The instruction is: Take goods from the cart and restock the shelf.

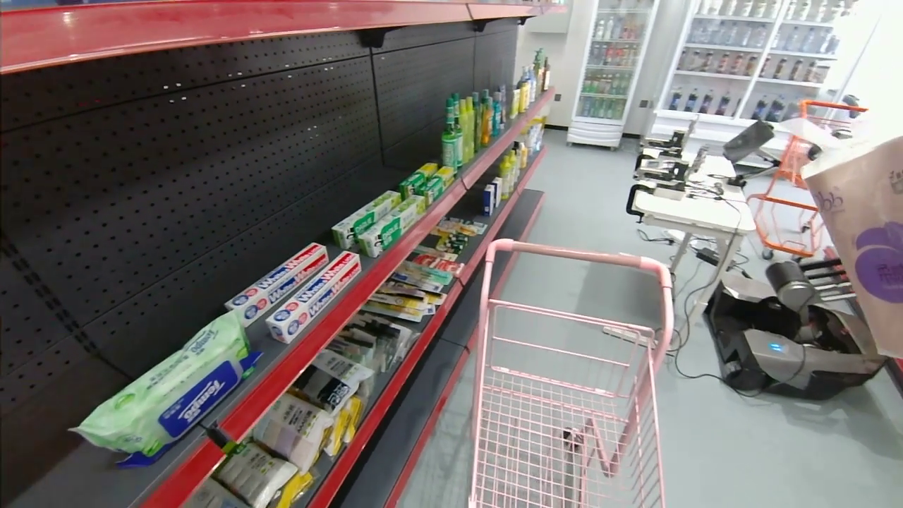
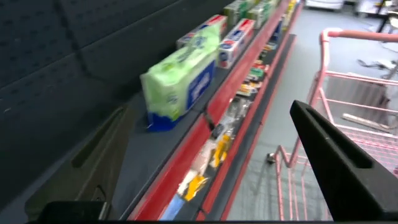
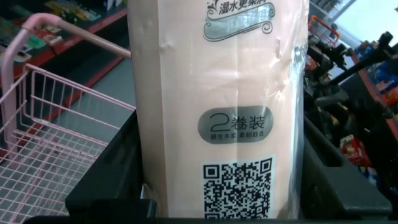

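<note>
A tall beige tissue pack (image 3: 224,106) is clamped between my right gripper's (image 3: 221,186) dark fingers (image 3: 102,171), held up beside the pink cart (image 3: 43,143). In the head view this pack (image 1: 864,226) hangs at the far right, higher than the cart (image 1: 571,395), whose basket looks bare. My left gripper (image 2: 211,180) is open and holds nothing; it hovers over the near end of the grey shelf board (image 2: 155,155). Just beyond it lies a green and blue tissue pack (image 2: 180,81), which in the head view (image 1: 173,388) rests at the shelf's near end.
Toothpaste boxes (image 1: 300,286) and bottles (image 1: 465,127) line the shelf farther along. The lower shelf (image 1: 367,346) is packed with small goods. The red shelf edge (image 1: 310,353) runs beside the cart. A white table (image 1: 695,208), cables and another robot (image 1: 783,339) stand to the right.
</note>
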Controlling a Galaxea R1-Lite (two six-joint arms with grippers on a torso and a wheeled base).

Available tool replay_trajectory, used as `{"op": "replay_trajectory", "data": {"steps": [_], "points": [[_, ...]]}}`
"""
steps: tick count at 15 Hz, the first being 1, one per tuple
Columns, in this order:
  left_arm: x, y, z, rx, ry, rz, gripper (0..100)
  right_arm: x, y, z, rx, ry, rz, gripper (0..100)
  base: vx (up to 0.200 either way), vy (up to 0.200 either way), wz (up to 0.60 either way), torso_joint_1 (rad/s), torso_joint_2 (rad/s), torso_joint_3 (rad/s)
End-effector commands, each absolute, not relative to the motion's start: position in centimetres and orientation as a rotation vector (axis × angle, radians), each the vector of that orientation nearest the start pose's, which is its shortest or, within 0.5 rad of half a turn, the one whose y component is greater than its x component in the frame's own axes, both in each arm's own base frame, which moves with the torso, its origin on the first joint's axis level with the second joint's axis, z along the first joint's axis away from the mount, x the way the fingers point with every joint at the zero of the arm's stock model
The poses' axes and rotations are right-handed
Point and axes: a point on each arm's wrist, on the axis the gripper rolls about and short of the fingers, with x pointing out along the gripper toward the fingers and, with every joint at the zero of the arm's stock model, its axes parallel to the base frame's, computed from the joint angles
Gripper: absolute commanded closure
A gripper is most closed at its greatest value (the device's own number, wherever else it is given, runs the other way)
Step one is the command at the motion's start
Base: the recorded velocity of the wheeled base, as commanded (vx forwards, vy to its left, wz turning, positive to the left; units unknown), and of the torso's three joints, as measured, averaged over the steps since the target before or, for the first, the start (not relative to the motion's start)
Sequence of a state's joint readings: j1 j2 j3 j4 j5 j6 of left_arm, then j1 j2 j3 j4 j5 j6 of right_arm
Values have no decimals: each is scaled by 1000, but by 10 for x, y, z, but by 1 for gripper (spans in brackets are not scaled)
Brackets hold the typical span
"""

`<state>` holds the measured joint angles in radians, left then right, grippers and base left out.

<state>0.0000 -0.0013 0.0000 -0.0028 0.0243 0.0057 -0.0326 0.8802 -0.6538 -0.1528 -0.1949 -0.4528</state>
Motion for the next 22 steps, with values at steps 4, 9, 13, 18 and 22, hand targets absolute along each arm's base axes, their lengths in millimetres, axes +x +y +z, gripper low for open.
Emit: {"op": "replay_trajectory", "data": {"steps": [4, 9, 13, 18, 22], "points": [[-23, 1, 76, 6, -3, 25, 0, 98, -8, 256, -457, 133, -206, 100, 0, 0, 600, -1, 1, 1], [-23, 1, 76, 6, -3, 25, 0, 98, -8, 255, -453, 136, -205, 100, 0, 0, 600, 4, 1, 3], [-23, 1, 76, 6, -3, 25, 0, 98, -8, 254, -453, 139, -205, 100, 0, 0, 600, 5, 5, 4], [-23, 1, 76, 6, -3, 25, 0, 99, -8, 254, -456, 140, -204, 100, 0, 0, 600, 0, 1, 1], [-23, 1, 76, 6, -3, 26, 0, 99, -8, 252, -457, 148, -202, 100, 0, 0, 600, 1, 2, 4]]}}
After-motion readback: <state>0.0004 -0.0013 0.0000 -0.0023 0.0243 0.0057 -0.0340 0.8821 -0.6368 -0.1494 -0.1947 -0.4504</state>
